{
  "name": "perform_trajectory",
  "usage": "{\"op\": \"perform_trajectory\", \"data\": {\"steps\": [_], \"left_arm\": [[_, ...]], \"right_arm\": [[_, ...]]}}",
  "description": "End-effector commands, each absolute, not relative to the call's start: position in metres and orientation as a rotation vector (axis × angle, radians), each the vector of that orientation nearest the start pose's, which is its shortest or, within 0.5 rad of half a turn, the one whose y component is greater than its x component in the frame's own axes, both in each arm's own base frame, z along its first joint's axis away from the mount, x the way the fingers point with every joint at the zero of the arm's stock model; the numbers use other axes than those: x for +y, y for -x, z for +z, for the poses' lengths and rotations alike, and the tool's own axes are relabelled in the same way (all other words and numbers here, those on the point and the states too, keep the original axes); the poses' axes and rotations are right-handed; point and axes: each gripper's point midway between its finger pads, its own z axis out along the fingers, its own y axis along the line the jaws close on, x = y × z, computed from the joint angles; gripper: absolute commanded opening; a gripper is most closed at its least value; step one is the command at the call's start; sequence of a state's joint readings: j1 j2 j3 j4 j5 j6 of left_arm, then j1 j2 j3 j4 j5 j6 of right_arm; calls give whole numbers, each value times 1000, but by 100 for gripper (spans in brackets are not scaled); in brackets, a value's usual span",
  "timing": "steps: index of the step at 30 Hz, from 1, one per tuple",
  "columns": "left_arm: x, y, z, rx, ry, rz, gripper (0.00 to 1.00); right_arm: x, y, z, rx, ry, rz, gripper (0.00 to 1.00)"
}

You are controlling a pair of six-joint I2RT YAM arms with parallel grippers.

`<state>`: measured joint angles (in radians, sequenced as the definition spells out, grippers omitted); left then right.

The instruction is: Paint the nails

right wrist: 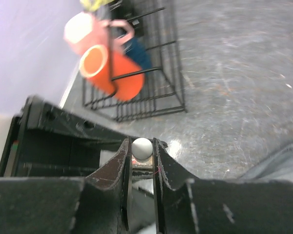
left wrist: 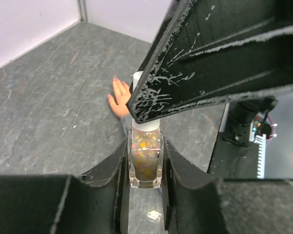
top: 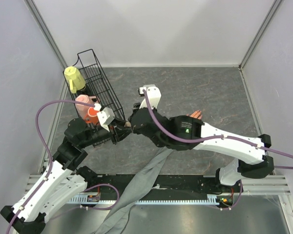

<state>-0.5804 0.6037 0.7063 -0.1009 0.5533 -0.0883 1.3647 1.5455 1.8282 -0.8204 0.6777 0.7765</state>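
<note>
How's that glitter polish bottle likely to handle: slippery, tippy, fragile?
The bottle looks like clear glass with flat sides, so probably slick, yet squarely seated in the left gripper. Tall and narrow under its white cap, it would likely tip if set down carelessly. Probably fragile if dropped.

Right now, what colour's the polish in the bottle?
Bottle holds clear polish with orange, yellow, pink glitter; best in left wrist view.

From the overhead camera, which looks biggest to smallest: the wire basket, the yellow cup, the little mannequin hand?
1. black wire basket
2. yellow cup
3. mannequin hand, though the right arm hides part of it
</note>
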Motion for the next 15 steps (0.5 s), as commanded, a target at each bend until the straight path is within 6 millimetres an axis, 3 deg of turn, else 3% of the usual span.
{"op": "perform_trajectory", "data": {"steps": [1, 3, 5, 6, 8, 9, 12, 15], "left_arm": [[-210, -194, 364, 1207, -700, -783, 2], [-210, -190, 359, 1212, -707, -798, 2], [-212, -185, 352, 1240, -722, -832, 2], [-213, -182, 352, 1249, -728, -846, 2], [-214, -172, 349, 1289, -741, -904, 2], [-215, -167, 349, 1292, -747, -928, 2], [-220, -143, 339, 1364, -796, -1052, 2], [-223, -119, 334, 1402, -861, -1168, 2]], "right_arm": [[397, -143, 319, 2144, 85, 608, 0], [401, -143, 321, 2142, 101, 626, 0], [408, -139, 326, 2141, 185, 633, 7], [409, -138, 330, 2134, 227, 634, 25], [408, -133, 344, 2103, 356, 642, 47], [405, -132, 351, 2086, 392, 650, 63], [392, -123, 376, 2018, 564, 688, 88], [375, -119, 394, 1948, 723, 712, 95]]}}
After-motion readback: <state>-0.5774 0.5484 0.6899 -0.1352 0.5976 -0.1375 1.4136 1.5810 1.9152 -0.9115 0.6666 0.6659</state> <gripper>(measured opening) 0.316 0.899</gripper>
